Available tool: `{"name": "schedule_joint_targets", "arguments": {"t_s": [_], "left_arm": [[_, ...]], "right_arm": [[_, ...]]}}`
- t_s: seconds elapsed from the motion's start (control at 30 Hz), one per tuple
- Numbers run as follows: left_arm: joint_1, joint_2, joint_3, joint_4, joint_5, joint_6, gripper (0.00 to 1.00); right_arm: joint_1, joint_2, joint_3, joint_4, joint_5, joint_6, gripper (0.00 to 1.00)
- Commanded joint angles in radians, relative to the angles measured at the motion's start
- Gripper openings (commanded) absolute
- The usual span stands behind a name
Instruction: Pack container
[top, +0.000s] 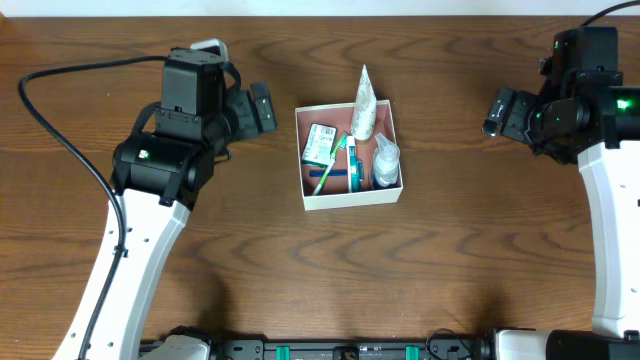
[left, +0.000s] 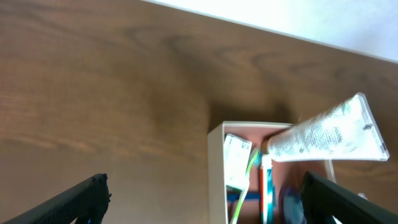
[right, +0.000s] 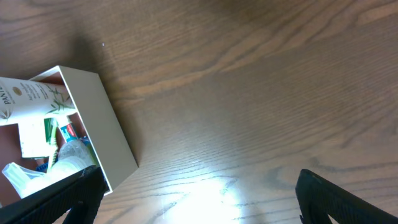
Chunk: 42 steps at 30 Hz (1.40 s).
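The container (top: 352, 198) is a shallow white box with a reddish-brown inside at the table's middle. In it lie a green-and-white packet (top: 320, 144), toothbrushes (top: 335, 170) and a clear plastic item (top: 386, 160). A white tube (top: 364, 104) leans over its far wall. My left gripper (top: 262, 107) is open and empty, left of the box. My right gripper (top: 497, 111) is open and empty, well right of it. The left wrist view shows the box (left: 216, 163) and tube (left: 326, 135) between the fingers (left: 202, 199). The right wrist view shows the box wall (right: 102, 124) by the left finger, jaws (right: 199, 196) over bare table.
A black cable (top: 60, 120) on my left arm arcs above the table at the far left. The wooden table top (top: 450, 250) surrounds the box. A pale wall or floor edge (left: 311, 18) lies beyond the table's far edge.
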Motion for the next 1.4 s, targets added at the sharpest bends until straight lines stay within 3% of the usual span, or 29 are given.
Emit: {"name": "schedule_joint_targets", "arguments": {"t_s": [0.0,0.5,0.67,1.0,1.37], "left_arm": [[0.006,-0.005,0.004,-0.020,-0.014,0.034,0.98],[0.170,-0.097,-0.066,0.040,-0.031,0.051,0.98],[0.231,-0.272,-0.243,0.135,-0.031,0.051,0.98],[0.350,-0.732,-0.767,0.288,-0.031,0.051,0.98],[0.336,-1.137,-1.131,0.320,-0.023,-0.014,0.98]], "right_arm": [[-0.004,0.002,0.004,0.000,0.000,0.014,0.99],[-0.004,0.002,0.004,0.000,0.000,0.014,0.99],[-0.004,0.002,0.004,0.000,0.000,0.014,0.99],[-0.004,0.002,0.004,0.000,0.000,0.014,0.99],[-0.004,0.002,0.004,0.000,0.000,0.014,0.99]]}}
